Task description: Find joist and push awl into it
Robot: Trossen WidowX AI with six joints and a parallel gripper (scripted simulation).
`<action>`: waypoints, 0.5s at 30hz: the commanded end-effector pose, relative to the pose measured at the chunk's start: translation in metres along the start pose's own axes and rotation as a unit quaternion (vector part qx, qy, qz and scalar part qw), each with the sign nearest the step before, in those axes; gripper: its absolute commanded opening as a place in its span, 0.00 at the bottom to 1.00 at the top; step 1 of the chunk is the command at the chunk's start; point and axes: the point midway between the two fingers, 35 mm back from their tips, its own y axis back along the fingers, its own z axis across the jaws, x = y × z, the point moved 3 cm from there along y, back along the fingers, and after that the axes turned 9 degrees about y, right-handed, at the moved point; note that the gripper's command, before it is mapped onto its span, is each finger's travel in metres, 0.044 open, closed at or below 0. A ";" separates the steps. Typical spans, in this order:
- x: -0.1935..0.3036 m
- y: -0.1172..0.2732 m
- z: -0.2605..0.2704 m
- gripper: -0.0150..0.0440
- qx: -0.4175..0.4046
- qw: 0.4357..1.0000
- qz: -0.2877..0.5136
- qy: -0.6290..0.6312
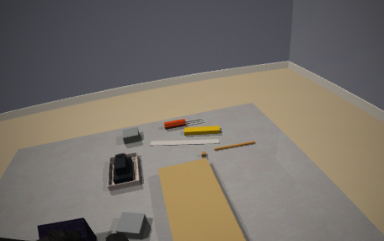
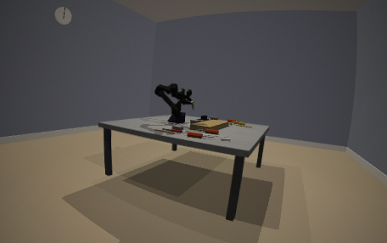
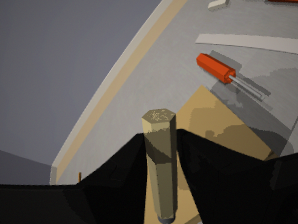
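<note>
The stud finder [image 1: 122, 169] is black and sits inside the tray [image 1: 126, 184], left of the panel. The floor panel [image 1: 191, 194] [image 2: 210, 124] [image 3: 215, 115] is a tan board; the joist is hidden under it. A few faint specks show on its top; I cannot tell what they are. My gripper [image 3: 160, 139] [image 2: 192, 101] is shut on the awl [image 3: 160, 185] [image 2: 193, 106], gripping its pale faceted handle. In the exterior view the awl hangs well above the table, tilted slightly. Its point is hidden in the wrist view.
Grey blocks [image 1: 131, 135] [image 1: 131, 223] stand behind and in front of the tray. Beyond the panel lie a red-handled tool [image 1: 174, 123], a yellow bar [image 1: 202, 131], a white strip [image 1: 185, 142], an orange stick [image 1: 235, 146] and a small orange cube [image 1: 204, 154]. An orange-handled tool [image 3: 215, 67] lies near the panel.
</note>
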 end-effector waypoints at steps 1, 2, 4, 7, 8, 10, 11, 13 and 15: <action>-0.007 0.004 0.003 0.25 -0.013 0.997 -0.034 0.075; -0.008 0.005 0.004 0.25 -0.014 0.995 -0.041 0.094; -0.010 0.007 0.005 0.25 -0.017 0.990 -0.055 0.130; -0.014 0.009 0.007 0.25 -0.019 0.980 -0.076 0.185; -0.015 0.010 0.007 0.25 -0.020 0.975 -0.083 0.204; -0.017 0.012 0.009 0.25 -0.019 0.966 -0.097 0.240; -0.018 0.013 0.009 0.25 -0.019 0.960 -0.105 0.259; -0.020 0.015 0.011 0.25 -0.017 0.948 -0.119 0.295; -0.022 0.017 0.012 0.25 -0.014 0.934 -0.133 0.331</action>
